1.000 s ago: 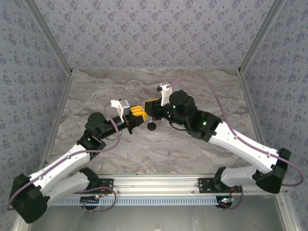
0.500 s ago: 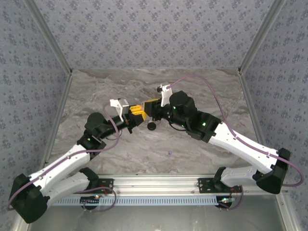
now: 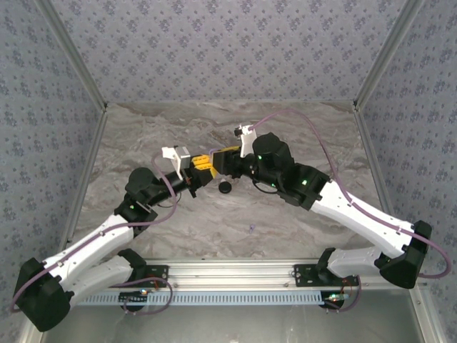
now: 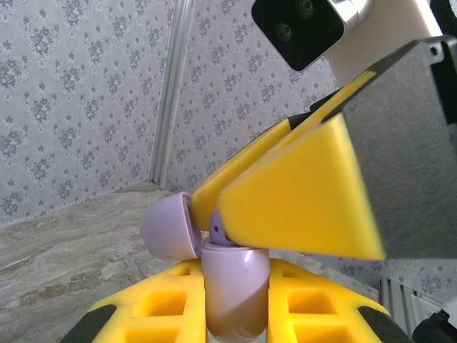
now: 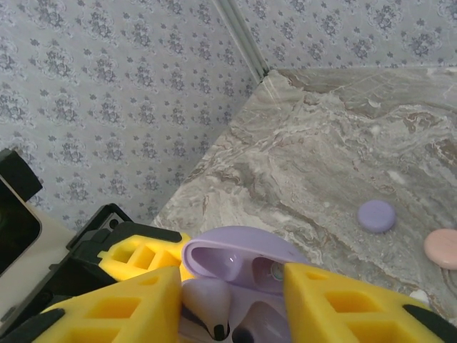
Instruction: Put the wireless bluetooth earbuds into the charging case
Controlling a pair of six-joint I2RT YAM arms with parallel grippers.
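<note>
Both arms reach in from the near edge and meet over the middle of the marble-patterned table (image 3: 143,136), elbows bent outward, wrists angled toward each other. The left gripper (image 3: 200,171) comes in low from the left. The right gripper (image 3: 225,161) tips down at it from the right, and the 2 heads are almost touching.

Up close, the left gripper's 2 yellow foam-like fingers (image 4: 161,304), moulded with square hollows, are clamped on the lilac case (image 4: 235,282). The case is a smooth, glossy, rounded shell standing upright, mouth upward. Its domed lid (image 4: 170,229) is hinged back and leans to the left in that view.

The right gripper's wedge-shaped yellow fingers (image 5: 343,307) slant down over the open mouth. Between them sits 1 lilac earbud (image 5: 207,300), small, smooth and stemmed. It lies right at the case opening, its long axis running roughly along the fingers, with a dark tip at the end nearer the wrist camera. It lies against 1 finger while a gap shows on the other side, so I cannot tell whether those fingers are pinching it.

On the table behind lie 2 flat round pieces, 1 lilac (image 5: 376,216) and 1 pale pink (image 5: 443,249), near each other. A black round piece (image 3: 225,187) rests just below the grippers.
</note>
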